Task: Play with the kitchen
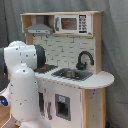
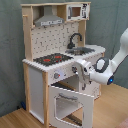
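Note:
The kitchen (image 1: 75, 60) (image 2: 52, 65) is a toy of light wood and white panels, with a grey hood (image 2: 50, 21), black faucet (image 2: 75, 39), sink (image 2: 82, 50) and red-ringed stove (image 2: 52, 59). In the second exterior view its oven door (image 2: 71, 102) stands partly open, tilted outward from the front. My white arm (image 2: 107, 67) reaches in from the second exterior view's right. The gripper (image 2: 78, 72) sits against the front panel just above the door's top edge. In the first exterior view the arm (image 1: 22, 75) fills the left foreground and hides the gripper.
A toy microwave (image 1: 70, 23) sits on the top shelf beside the hood. A rounded counter end (image 1: 102, 79) sticks out past the sink. A grey curtain (image 2: 107, 20) hangs behind the kitchen, which stands on a wooden floor (image 2: 20, 117).

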`<state>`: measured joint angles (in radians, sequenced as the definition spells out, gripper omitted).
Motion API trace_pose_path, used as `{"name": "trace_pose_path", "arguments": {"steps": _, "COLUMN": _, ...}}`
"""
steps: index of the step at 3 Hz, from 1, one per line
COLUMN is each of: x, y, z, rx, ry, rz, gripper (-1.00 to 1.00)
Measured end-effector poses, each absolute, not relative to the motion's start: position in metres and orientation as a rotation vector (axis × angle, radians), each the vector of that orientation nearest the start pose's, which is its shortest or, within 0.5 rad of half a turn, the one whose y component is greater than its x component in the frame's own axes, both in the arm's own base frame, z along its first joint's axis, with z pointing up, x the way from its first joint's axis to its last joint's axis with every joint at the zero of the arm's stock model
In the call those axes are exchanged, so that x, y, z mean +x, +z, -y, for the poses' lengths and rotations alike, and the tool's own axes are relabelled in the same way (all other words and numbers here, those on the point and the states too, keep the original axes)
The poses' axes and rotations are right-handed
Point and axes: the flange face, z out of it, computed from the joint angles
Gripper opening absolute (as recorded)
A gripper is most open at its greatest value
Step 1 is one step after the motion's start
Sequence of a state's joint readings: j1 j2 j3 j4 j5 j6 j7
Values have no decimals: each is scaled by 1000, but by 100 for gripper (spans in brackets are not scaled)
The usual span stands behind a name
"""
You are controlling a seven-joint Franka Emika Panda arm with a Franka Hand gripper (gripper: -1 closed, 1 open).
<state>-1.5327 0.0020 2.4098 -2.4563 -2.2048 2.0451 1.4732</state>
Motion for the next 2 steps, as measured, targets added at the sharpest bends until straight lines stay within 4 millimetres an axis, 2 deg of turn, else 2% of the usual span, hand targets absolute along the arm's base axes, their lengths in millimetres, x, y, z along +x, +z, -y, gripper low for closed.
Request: {"name": "trace_pose_path", "arguments": {"steps": 2, "x": 350, "y": 326, "z": -352, "rx": 1344, "ry": 1393, "rz": -1184, "gripper": -100}}
